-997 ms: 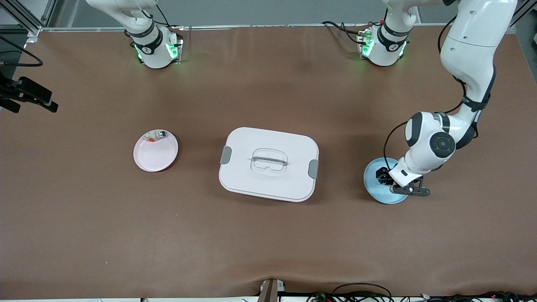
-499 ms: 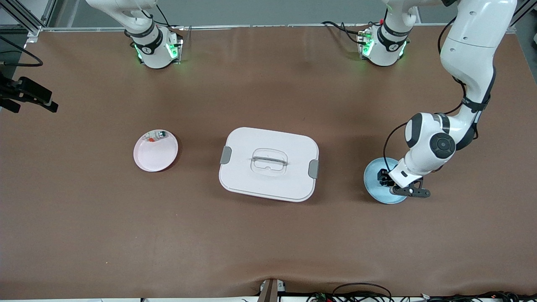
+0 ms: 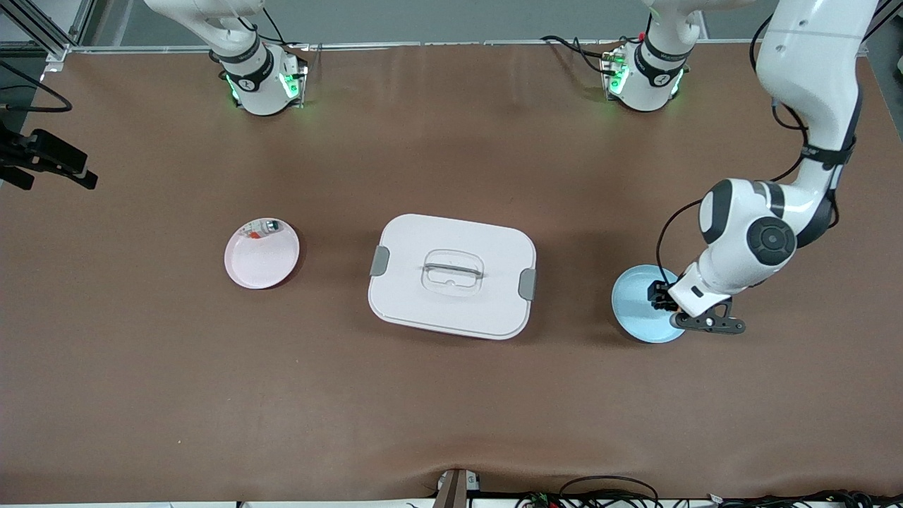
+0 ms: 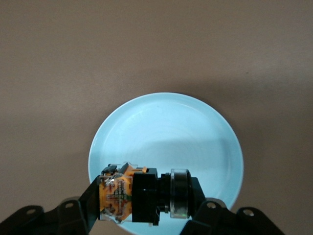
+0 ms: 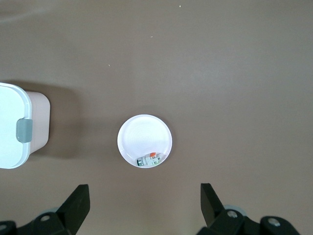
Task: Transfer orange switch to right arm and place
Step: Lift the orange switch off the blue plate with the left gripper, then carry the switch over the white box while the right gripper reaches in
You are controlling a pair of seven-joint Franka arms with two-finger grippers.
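My left gripper (image 3: 663, 297) is shut on the orange switch (image 4: 142, 196), a small black block with an orange striped part. It holds the switch lengthwise between its fingers, just over the edge of the blue plate (image 3: 633, 310) toward the left arm's end of the table. The plate also shows in the left wrist view (image 4: 166, 132), bare under the switch. My right gripper (image 5: 143, 196) is open and empty, high over the table above the pink plate (image 5: 142, 132). It shows at the left edge of the front view.
The pink plate (image 3: 262, 262) holds a tiny pale silver-and-green piece with a red-orange bit (image 3: 262, 228), also seen in the right wrist view (image 5: 149, 159). A closed white box with grey latches (image 3: 451, 276) stands mid-table between the plates.
My left arm has moved a little toward its own end of the table with the switch in its gripper. More of the blue plate shows now. Nothing else has moved.
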